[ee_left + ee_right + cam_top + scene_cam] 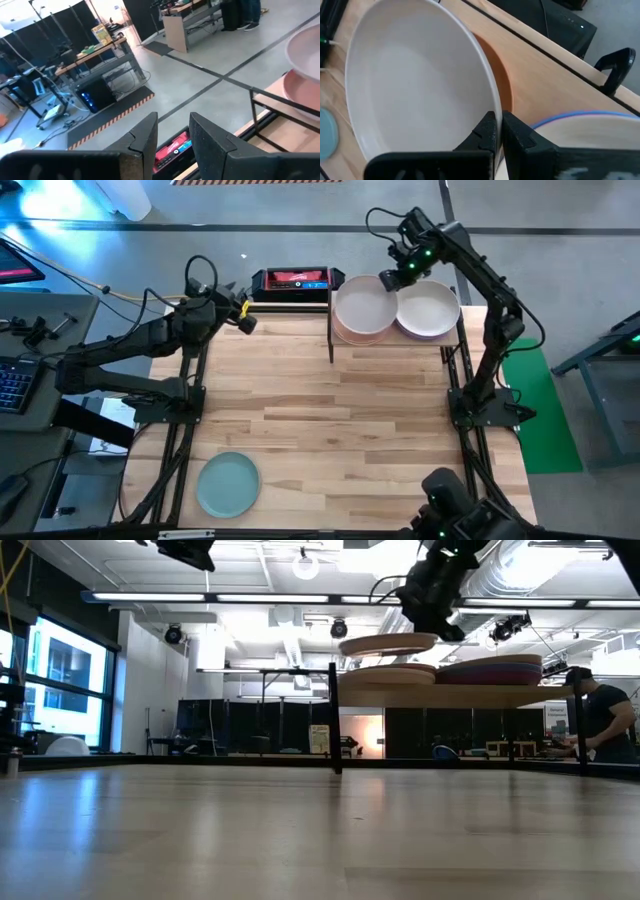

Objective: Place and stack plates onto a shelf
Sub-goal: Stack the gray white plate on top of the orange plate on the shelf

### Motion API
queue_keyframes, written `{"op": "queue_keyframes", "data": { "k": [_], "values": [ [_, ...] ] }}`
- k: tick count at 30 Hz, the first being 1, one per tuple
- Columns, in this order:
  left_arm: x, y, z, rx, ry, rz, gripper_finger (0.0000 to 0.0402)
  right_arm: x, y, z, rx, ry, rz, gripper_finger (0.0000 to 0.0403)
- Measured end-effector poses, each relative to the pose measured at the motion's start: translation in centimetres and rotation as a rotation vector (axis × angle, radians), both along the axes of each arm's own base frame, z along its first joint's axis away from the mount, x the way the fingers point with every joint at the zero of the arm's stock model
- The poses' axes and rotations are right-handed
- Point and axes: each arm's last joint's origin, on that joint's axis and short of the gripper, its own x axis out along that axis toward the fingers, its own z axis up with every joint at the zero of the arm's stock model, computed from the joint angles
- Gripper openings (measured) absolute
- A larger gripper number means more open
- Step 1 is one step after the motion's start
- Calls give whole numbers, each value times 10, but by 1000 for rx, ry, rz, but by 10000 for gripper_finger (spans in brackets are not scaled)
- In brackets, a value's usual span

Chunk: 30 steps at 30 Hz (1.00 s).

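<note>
High view: light-wood plank tabletop (330, 420) on black frame, grey floor around it, green mat (545, 415) beside the right arm's base. Low view: open lab hall with white ceiling ducts, dark partitions, a person (600, 720) standing at a far bench on the right. Shelf (395, 330) sits at the far table edge, right of centre, carrying two plate stacks side by side. Right stack (430, 310) has a cream plate on top with blue and purple rims below. Right gripper (392, 278) is above the left stack, fingers clenched on the rim of a pale plate (362, 308), held tilted over a tan-brown one. Left gripper (246, 322) hovers near the far left edge, fingers apart, empty. Teal-green plate (228, 484) lies alone near the front left.
</note>
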Motion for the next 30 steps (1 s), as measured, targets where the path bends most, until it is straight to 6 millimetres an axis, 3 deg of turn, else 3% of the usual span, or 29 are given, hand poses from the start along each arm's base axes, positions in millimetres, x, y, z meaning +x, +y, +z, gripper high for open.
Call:
{"op": "queue_keyframes", "data": {
  "k": [15,30],
  "values": [
    [0,0,0,-21,-48,0,104,28,-5,-19,-75,66,76,0],
    [0,0,0,-21,-47,0,104,24,-3,-21,-45,117,56,0]
  ]
}}
